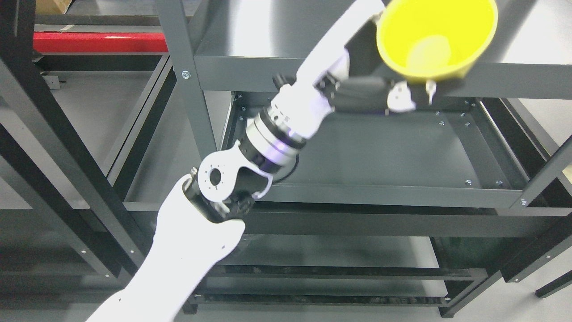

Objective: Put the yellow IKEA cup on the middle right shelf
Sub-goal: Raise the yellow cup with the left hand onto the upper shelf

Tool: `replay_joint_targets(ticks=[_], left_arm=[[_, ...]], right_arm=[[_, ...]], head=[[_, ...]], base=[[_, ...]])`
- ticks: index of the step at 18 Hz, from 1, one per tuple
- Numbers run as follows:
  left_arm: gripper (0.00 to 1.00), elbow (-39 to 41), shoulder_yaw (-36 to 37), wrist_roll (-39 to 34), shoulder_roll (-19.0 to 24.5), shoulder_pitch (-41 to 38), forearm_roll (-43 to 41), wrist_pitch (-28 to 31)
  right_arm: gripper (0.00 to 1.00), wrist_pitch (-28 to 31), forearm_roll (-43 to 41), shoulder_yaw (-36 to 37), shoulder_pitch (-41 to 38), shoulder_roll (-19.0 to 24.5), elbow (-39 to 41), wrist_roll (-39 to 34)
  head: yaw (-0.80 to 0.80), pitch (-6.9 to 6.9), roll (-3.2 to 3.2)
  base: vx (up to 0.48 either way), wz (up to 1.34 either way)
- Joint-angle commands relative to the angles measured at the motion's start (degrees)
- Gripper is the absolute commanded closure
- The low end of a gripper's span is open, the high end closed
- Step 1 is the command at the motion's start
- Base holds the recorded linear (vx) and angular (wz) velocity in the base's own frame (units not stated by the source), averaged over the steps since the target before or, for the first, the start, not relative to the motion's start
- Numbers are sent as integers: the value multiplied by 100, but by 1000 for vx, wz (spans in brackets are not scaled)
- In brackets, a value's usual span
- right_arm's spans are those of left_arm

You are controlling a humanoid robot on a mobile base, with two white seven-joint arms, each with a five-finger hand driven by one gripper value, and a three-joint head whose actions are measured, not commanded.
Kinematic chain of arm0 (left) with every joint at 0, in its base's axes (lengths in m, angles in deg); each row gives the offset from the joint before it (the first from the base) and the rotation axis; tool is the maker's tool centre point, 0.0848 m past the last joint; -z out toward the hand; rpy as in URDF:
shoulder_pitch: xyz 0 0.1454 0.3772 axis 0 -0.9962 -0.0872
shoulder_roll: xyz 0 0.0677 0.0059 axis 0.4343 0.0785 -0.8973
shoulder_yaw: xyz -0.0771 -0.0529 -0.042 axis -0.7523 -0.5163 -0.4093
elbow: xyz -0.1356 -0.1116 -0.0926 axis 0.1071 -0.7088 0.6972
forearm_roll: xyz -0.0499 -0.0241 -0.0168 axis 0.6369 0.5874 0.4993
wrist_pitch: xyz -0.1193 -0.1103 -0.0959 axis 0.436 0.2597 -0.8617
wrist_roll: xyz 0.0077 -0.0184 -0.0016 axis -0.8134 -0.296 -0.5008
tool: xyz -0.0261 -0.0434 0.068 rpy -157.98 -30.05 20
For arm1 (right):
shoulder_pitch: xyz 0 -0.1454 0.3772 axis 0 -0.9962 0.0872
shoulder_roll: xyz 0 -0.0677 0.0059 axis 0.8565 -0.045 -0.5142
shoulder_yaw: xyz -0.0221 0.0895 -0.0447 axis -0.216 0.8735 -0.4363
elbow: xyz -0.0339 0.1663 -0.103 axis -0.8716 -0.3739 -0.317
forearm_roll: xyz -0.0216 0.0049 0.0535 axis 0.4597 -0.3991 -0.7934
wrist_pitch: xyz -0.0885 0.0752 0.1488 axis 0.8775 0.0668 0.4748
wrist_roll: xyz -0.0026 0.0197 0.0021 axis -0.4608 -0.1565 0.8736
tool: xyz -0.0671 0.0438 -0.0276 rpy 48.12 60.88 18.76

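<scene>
A bright yellow cup [435,38] is held high at the top right of the head view, its open mouth tilted toward the camera. My left hand [389,91] is shut on it from below and from the left, with dark palm and white fingertips under the cup's base. The left arm runs up from the lower left across the frame. The cup hangs in front of the top shelf's front edge [268,71]. Below it lies the dark grey middle shelf [380,156], bare where visible. The right arm does not show.
The rack's grey upright post [185,76] stands left of the forearm. A second black rack frame [67,147] fills the left side, with a red bar [98,42] behind it. Lower shelves [330,255] show beneath. A diagonal brace [547,174] crosses at right.
</scene>
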Motion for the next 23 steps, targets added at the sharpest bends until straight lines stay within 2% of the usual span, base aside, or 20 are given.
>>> replay_joint_targets(ticks=[1,3,8,11,13,16,19,23], left_arm=[[100,-690,-295,-818,100,1093,989,837],[100,-1181,-295,-1232,100,1374,1561,1418],[100,-2456,-269,-1435,100,2367,2643,2588],[99,-2992,222,-1444,100,2413,2662,2800],[95,-3309,372,-1444,100,2404,2601,2870],[79,-3679,645,-1435,100,2395,2496,2967],[54,-3688,837,-1392,100,2395,2128,2994],[26,-3557,987,-1339,100,2404,1915,2994]], right_arm=[[1,5,-141,-97,-79,-100,0,5],[1,5,-141,-97,-79,-100,0,5],[1,5,-141,-97,-79,-100,0,5],[1,5,-141,-97,-79,-100,0,5],[1,5,-141,-97,-79,-100,0,5],[1,5,-141,-97,-79,-100,0,5],[1,5,-141,-97,-79,-100,0,5],[1,5,-141,-97,-79,-100,0,5]], head=[[0,0,0],[0,0,0],[0,0,0],[0,0,0],[0,0,0],[0,0,0],[0,0,0],[0,0,0]], base=[[0,0],[0,0],[0,0],[0,0],[0,0],[0,0],[0,0],[0,0]])
